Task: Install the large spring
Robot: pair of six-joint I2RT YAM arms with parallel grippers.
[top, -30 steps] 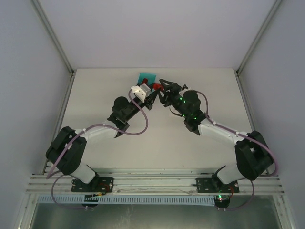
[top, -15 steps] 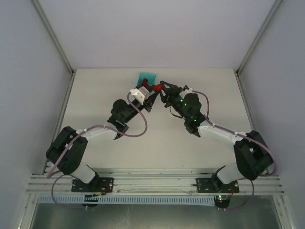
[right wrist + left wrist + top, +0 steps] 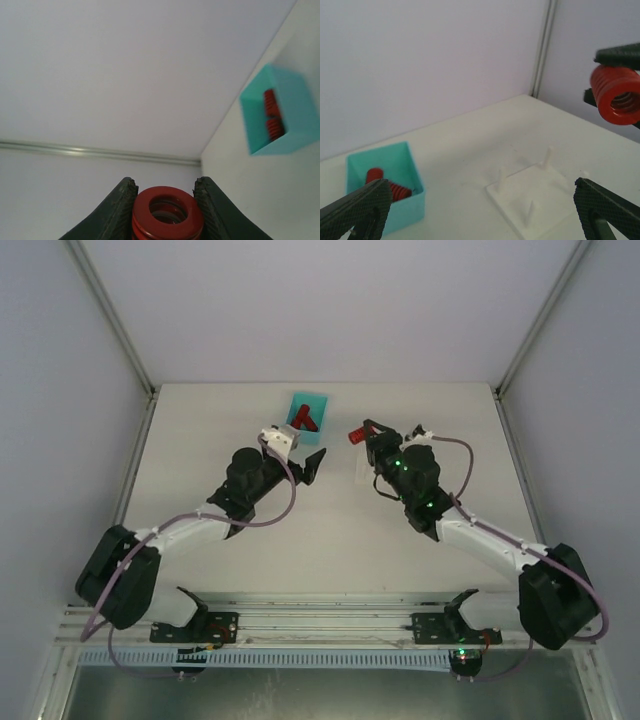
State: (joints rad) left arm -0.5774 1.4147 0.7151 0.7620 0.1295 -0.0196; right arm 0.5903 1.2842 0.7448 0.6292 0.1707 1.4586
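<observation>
The large red spring (image 3: 167,215) is clamped between the two dark fingers of my right gripper (image 3: 165,212), shut on it, its open end facing the camera. From above, the large spring (image 3: 356,435) sticks out to the left of the right gripper (image 3: 368,432), held above the table. The left wrist view shows the same large spring (image 3: 615,100) at the upper right. My left gripper (image 3: 480,215) stands wide open and holds nothing. Beyond its fingers lies a white base plate (image 3: 540,195) with thin upright pegs. The left gripper (image 3: 305,462) is apart from the spring, to its left.
A teal bin (image 3: 306,405) at the back of the table holds smaller red springs (image 3: 387,186). White walls close in the table at the back and on both sides.
The two grippers met at the spring earlier. The left gripper has opened, let go and drawn back left. The right gripper has shut on the spring and carried it to the right.
</observation>
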